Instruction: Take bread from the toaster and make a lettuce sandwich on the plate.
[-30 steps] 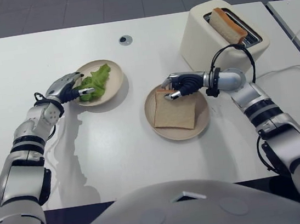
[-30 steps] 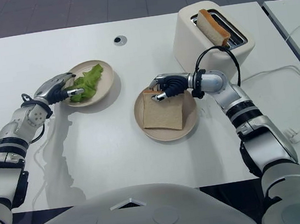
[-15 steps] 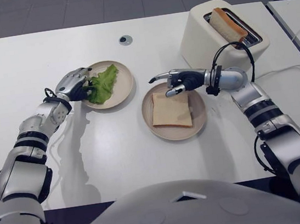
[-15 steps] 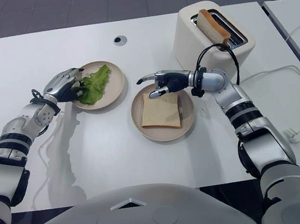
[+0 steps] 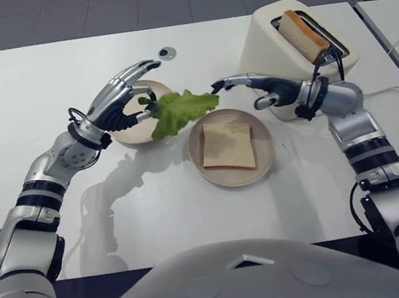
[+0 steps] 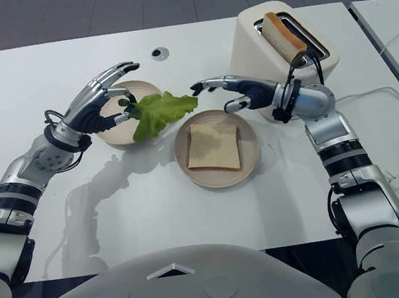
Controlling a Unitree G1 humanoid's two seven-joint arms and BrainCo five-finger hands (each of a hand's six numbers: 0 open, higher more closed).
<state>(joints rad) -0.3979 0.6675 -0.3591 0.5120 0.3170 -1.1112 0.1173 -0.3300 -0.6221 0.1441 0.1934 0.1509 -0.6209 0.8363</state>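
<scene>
Lettuce (image 5: 180,111) aloft, bread (image 5: 228,145) on plate (image 5: 241,177)

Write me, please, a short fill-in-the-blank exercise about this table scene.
1. The robot's left hand pinches a ruffled ____ lettuce leaf.
2. The cream box-shaped toaster holds ____ upright brown-crusted slice.
3. The square pale bread slice on the round beige plate has ____ on top.
4. The robot's right hand is ____, holding nothing.
Missing words: green; one; nothing; open.

Raised left robot hand (image 5: 115,102) pinches; right robot hand (image 5: 264,89) spreads open
</scene>
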